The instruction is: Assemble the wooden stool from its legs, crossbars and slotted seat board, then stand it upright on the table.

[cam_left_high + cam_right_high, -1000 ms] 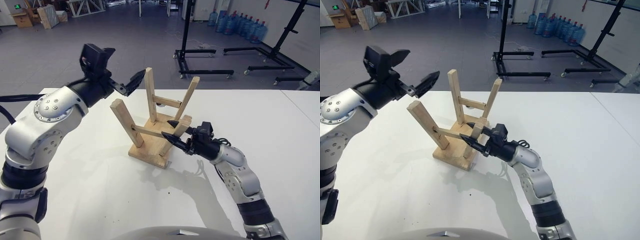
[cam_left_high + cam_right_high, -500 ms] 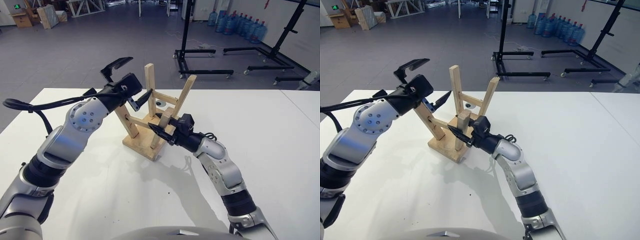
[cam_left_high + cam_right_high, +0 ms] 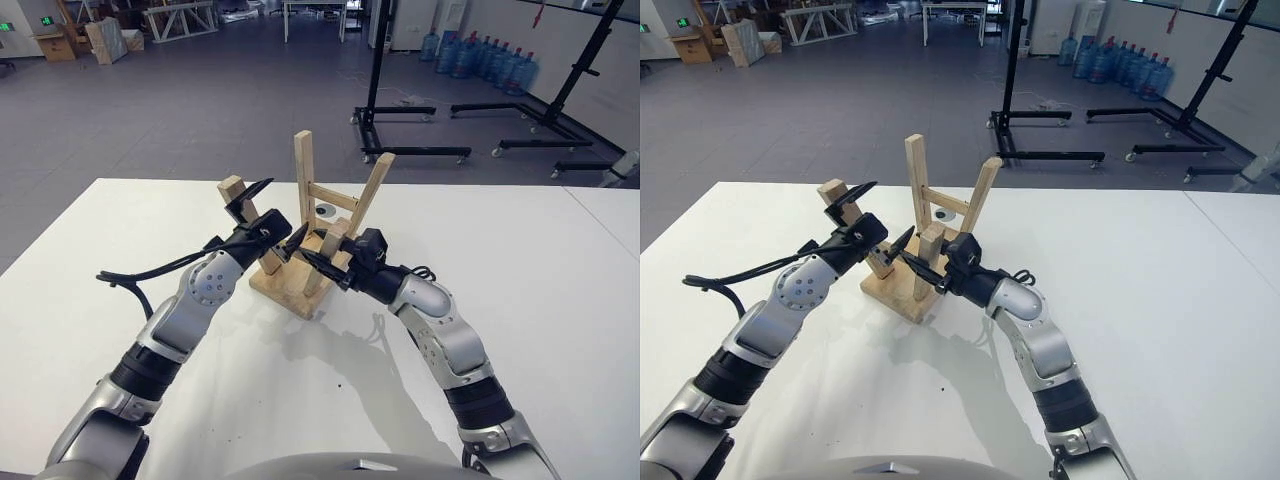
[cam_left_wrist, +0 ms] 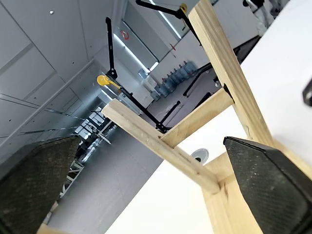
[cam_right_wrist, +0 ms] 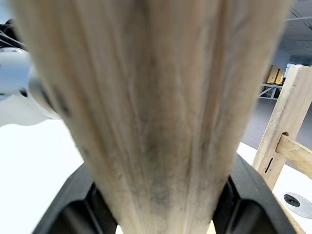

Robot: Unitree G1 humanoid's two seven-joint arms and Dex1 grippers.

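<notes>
Big hall, grey floor (image 3: pixel 150 110). White table (image 3: pixel 560 300) up front, 2nd white table (image 3: pixel 615 205) butted vs its right edge. Behind: black wheeled stands (image 3: pixel 380 60), blue water bottles (image 3: pixel 485 68) by far wall, wooden crates (image 3: pixel 103 40) far left, metal-frame benches (image 3: pixel 185 18) at back. Strip lights (image 4: pixel 165 19) overhead.

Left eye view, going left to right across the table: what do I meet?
Black cable → left gripper → right gripper, clamped on a stool leg.

The near-right leg (image 5: pixel 146 97) blurs close up, hiding the right gripper (image 3: pixel 315 268) tips; whether the left gripper (image 3: pixel 286 205) touches wood is unclear.
</notes>
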